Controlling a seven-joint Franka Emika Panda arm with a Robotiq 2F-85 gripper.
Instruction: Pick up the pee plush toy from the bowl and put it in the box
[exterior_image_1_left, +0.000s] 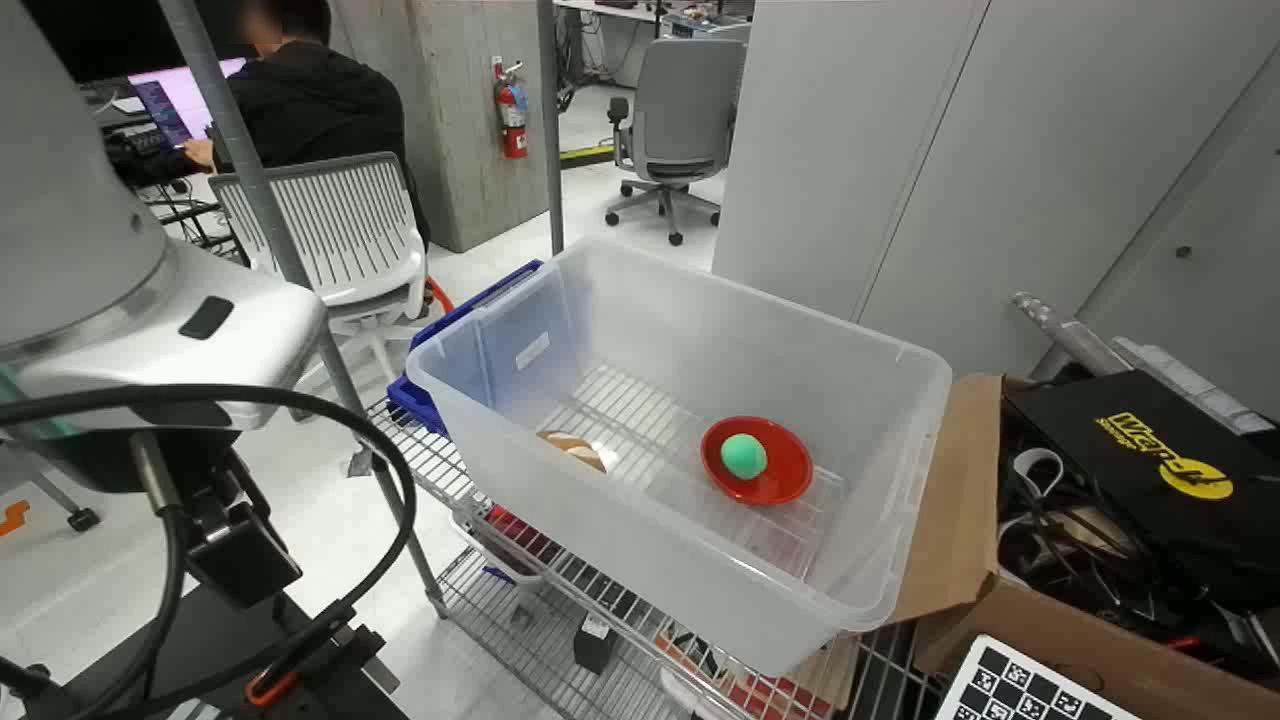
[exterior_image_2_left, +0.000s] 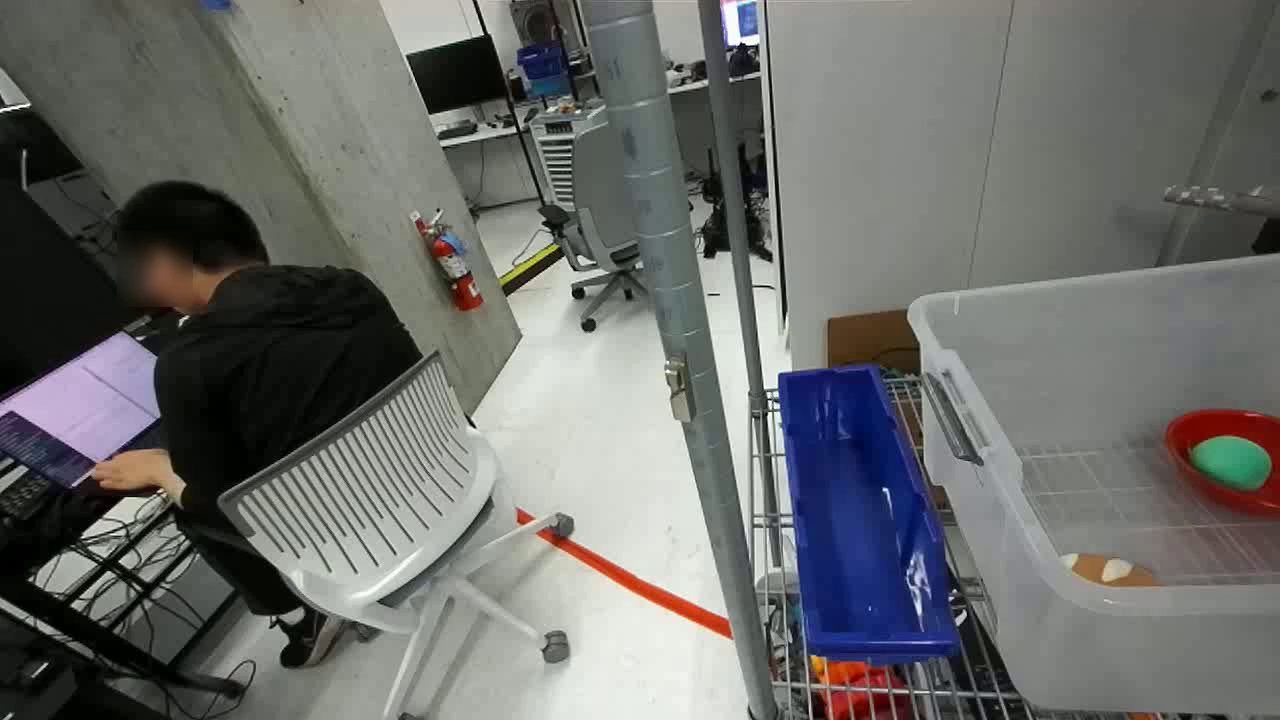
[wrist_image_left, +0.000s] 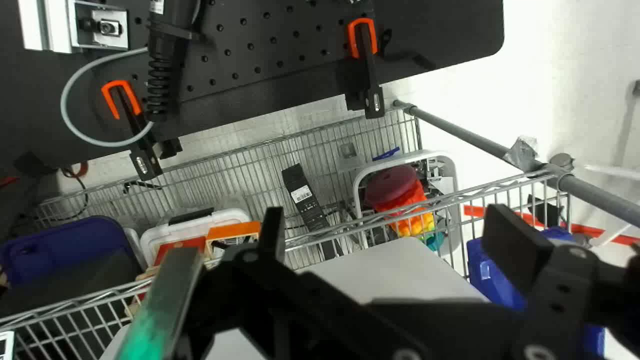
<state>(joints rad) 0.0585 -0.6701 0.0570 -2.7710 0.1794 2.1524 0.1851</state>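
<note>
The pee plush toy (exterior_image_1_left: 743, 456), a bright-green ball, rests in the red bowl (exterior_image_1_left: 790, 475). They also show in an exterior view, the toy (exterior_image_2_left: 1232, 462) and the bowl (exterior_image_2_left: 1186, 432). The bowl stands on the floor of the box (exterior_image_1_left: 640, 545), a large translucent tub, which also shows in an exterior view (exterior_image_2_left: 1150, 650). My gripper (wrist_image_left: 394, 240) is open and empty, its two black fingers wide apart. It is outside the box, at the left in an exterior view, where its fingertips are not clear. A pale surface below the fingers looks like the box's outer wall.
A flat tan-and-white object (exterior_image_1_left: 575, 449) lies in the box near the wall. A blue bin (exterior_image_2_left: 860, 520) stands beside the box on the wire shelf (wrist_image_left: 325, 232). A cardboard box (exterior_image_1_left: 955, 520) adjoins its far end. A metal post (exterior_image_1_left: 240, 150) rises near the arm.
</note>
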